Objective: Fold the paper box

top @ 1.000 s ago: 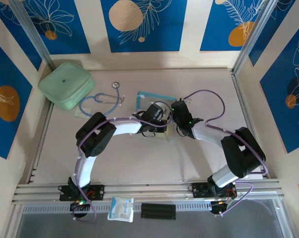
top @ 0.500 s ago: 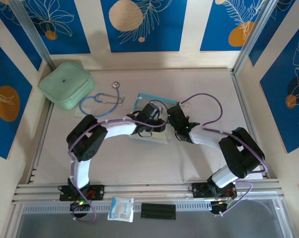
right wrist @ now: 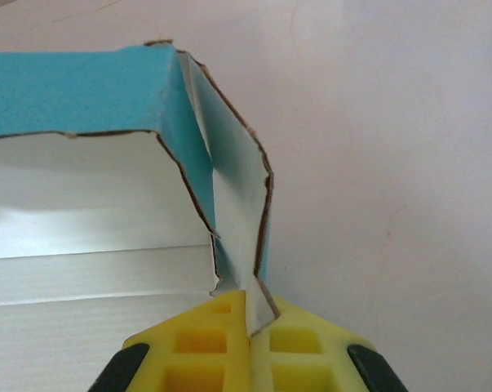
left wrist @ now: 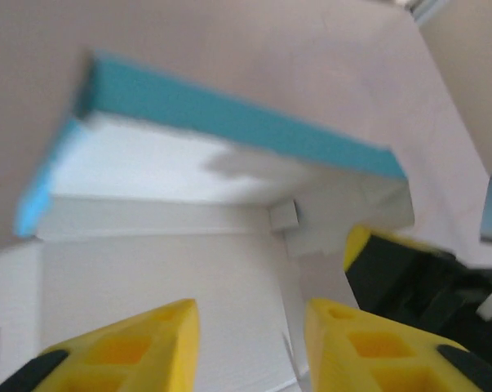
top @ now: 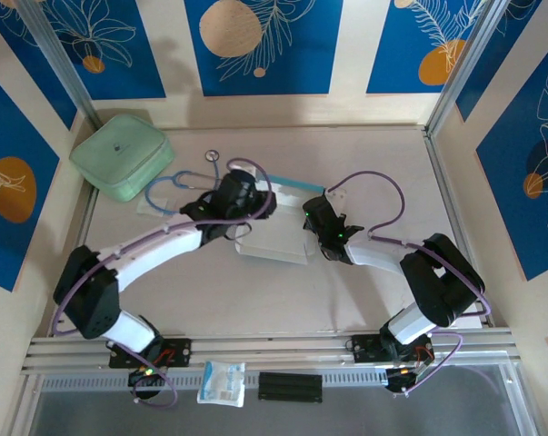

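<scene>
One box (right wrist: pixel 66 90) edge in right gripper (right wrist: pixel 250 314)

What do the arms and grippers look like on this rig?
Both alike. Left arm and right arm: white tubular links between bulky black joint housings, with a purple cable looping along each and small green lights at the bases. Left gripper and right gripper: yellow wedge-shaped fingers with square moulded recesses, black further back.
</scene>
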{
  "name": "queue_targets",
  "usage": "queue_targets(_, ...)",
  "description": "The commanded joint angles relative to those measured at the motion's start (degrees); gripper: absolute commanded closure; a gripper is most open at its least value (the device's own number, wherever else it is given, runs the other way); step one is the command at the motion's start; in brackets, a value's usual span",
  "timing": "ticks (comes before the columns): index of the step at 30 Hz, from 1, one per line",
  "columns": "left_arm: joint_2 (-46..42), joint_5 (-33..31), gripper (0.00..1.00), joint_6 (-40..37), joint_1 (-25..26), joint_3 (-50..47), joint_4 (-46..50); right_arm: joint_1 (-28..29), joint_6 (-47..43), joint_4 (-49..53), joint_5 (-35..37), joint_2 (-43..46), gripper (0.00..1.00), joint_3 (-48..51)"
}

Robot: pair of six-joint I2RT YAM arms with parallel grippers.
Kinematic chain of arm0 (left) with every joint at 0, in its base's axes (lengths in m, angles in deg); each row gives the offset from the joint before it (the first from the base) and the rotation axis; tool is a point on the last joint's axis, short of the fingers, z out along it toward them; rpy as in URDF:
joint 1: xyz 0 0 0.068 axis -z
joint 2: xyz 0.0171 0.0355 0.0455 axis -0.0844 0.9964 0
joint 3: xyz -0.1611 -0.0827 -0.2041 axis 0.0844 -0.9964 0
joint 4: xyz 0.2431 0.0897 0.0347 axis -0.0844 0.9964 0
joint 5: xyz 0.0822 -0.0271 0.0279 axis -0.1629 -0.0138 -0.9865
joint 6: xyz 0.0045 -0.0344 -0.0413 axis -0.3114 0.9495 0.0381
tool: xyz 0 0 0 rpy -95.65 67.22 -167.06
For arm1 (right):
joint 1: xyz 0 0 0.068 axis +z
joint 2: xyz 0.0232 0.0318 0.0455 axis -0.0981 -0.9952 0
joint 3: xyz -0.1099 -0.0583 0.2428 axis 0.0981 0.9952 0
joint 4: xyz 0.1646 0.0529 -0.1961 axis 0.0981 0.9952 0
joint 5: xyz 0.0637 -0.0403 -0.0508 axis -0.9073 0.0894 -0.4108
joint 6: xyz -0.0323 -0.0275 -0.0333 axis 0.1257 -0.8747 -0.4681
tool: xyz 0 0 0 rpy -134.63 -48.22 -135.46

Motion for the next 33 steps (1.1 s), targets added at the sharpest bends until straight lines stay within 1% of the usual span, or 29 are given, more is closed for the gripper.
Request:
queue_targets(1,-0.41,1.46,0.55,0.63,-4.71,4.80,7.58,0.84,-1.98,4.70,2.01,-0.63,0.95,0.25)
queue_targets(6,2.88,6.82,0.41,0.99,-10.70,7.63,7.01,1.26,-2.97,4.64,2.69,-0.76,0.95,-0.06)
queue_targets(9,5.87,12.88,0.29,-0.15,-12.79,8.35,3.15,1.54,-3.59,4.67,2.73,-0.85,0.95,-0.25)
queue_targets(10,7.08,16.25,0.26,-0.65,-13.34,8.59,0.63,1.57,-3.84,4.78,2.83,-0.86,0.95,-0.35)
queue_targets(12,9.27,21.17,0.23,-0.70,-14.01,9.21,-2.80,1.57,-4.23,4.68,2.73,-0.87,0.95,-0.54)
queue_targets(14,11.31,22.75,0.24,-0.60,-14.05,10.00,-4.37,1.63,-4.32,4.79,2.47,-1.03,0.95,-0.74)
queue_targets(19,14.21,22.78,0.37,0.99,-14.30,10.40,-4.76,1.76,-4.23,5.05,2.45,-1.23,0.95,-1.04)
queue_targets(24,15.98,22.89,0.44,1.61,-14.30,9.93,-4.14,2.13,-4.31,5.68,1.47,-1.20,0.94,-1.57)
queue_targets(28,16.39,23.46,0.48,2.27,-14.34,7.88,-5.47,2.40,-1.83,7.41,-0.98,-1.21,0.84,-3.52)
queue_targets(33,16.53,24.41,0.50,2.78,-14.33,5.04,-7.36,2.49,1.01,6.17,-2.25,-2.69,0.79,-6.62)
